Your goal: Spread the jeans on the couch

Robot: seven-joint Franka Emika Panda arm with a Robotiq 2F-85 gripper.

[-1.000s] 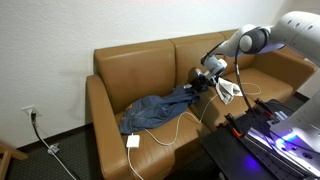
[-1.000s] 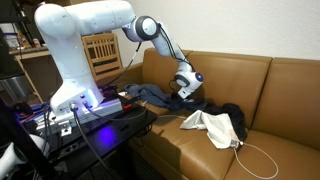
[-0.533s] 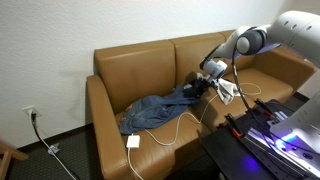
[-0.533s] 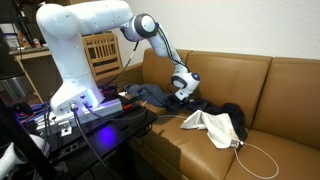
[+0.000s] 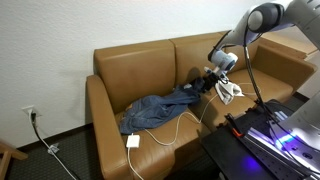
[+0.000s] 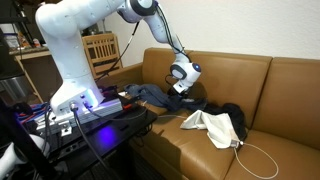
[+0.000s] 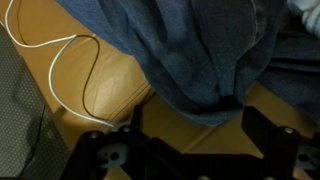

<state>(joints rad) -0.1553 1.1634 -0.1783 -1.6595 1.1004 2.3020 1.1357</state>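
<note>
The jeans are lying rumpled across the seat of the couch, a medium-blue heap that is running from the front edge of the seat near one boxy arm up towards the middle of the seat. The denim is bunching into soft folds, with a paler patch showing at the end nearest the arm, and one end is reaching right up to the gripper. In an exterior view the gripper is hovering just above the dark-blue folds of the jeans, close to the leather backrest of the couch. In the wrist view the denim is filling the upper middle as a thick rounded fold, hanging over the tan leather, while the dark fingers are showing only as blurred shapes along the bottom edge, with the jaws standing apart and not gripping cloth. A thin white cable is trailing over the seat beside the jeans to a square adapter, and a white cloth is lying just beyond the gripper.
</note>
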